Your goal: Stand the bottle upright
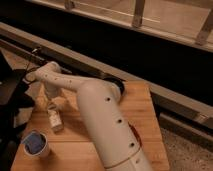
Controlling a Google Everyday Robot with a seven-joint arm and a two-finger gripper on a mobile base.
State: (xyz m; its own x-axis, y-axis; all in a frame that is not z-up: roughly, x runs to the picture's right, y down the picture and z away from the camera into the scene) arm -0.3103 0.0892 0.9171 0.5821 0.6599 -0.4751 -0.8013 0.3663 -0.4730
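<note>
The bottle is small and white with dark label marks. It lies on its side on the left part of the wooden table. My white arm reaches from the bottom middle up and to the left, then bends down. My gripper hangs just above the bottle's far end. It is open, with one tan finger left of that end and the other to its right. It holds nothing.
A white cup with a blue inside stands near the table's front left corner. A dark round object sits behind my arm. A small red thing lies right of my arm. A dark shape stands off the table's left edge.
</note>
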